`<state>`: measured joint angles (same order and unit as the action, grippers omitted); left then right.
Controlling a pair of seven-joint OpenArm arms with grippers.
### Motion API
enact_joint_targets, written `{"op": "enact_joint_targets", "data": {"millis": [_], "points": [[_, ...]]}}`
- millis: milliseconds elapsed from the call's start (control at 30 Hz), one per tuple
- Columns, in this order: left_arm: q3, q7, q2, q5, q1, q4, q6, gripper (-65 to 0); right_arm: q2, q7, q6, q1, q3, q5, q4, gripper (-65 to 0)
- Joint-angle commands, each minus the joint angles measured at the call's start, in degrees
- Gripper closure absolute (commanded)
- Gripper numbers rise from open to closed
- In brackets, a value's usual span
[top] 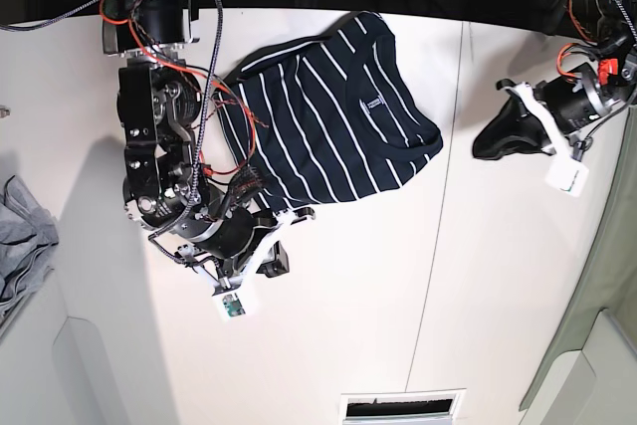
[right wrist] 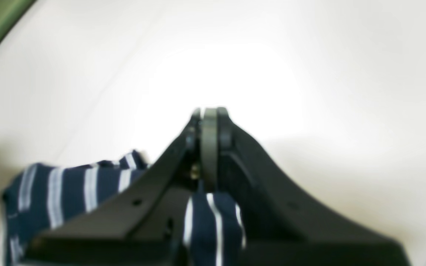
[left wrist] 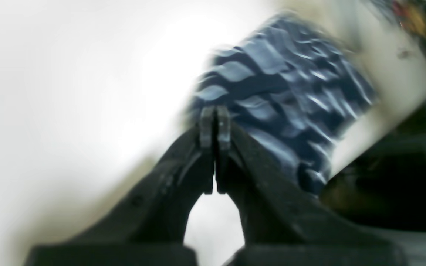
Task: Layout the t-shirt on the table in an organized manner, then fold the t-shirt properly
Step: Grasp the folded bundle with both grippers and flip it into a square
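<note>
My base camera looks straight down from high above. My wrist cameras look close along each claw; all share the t-shirt (top: 328, 111).

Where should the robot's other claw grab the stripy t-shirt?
Probably the loose corner of the t-shirt sticking out toward the left claw, coming in low across the bare table on that side. The right claw could pinch the opposite edge, so pulling apart should spread it.

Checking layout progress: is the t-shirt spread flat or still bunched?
Partly spread. The t-shirt lies mostly open on the table, rumpled along its edges, no edge pinched in the shut right gripper.
</note>
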<state>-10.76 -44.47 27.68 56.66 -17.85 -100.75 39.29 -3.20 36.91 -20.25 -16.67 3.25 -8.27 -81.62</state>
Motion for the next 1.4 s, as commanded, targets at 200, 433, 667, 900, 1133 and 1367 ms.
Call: {"op": "enact_joint_targets", "data": {"millis": [200, 433, 667, 900, 1133, 1367], "points": [[17.18, 1.2, -3.74, -6.93, 0.07, -3.87, 0.71, 0.0, -0.42, -5.42, -7.52, -8.72, 0.33, -0.98, 20.5, 0.0], [22.95, 8.79, -6.36, -20.72, 2.03, 7.56, 0.71, 0.0, 1.38, -3.85, -10.12, -8.7, 0.31, -2.8, 25.42, 0.0], [22.69, 8.7, -5.11, -22.23, 14.05, 20.41, 0.71, 0.0, 6.93, 3.98, -11.96, -5.4, 0.31, -15.93, 23.93, 0.0], [22.71, 8.7, -3.72, -22.58, 24.24, 28.02, 0.71, 0.0, 7.58, 8.7, -12.15, 4.46, 0.31, -25.99, 14.62, 0.0], [22.77, 8.17, -3.65, -22.69, 29.11, 29.99, 0.71, 0.0, 5.64, 8.81, -12.17, 14.1, 0.31, -28.17, 4.0, 0.0], [22.75, 7.56, 0.07, -16.65, 29.05, 27.21, 0.71, 0.0, 5.27, 9.44, -12.09, 15.58, -1.79, -27.06, 0.11, 0.0]]}}
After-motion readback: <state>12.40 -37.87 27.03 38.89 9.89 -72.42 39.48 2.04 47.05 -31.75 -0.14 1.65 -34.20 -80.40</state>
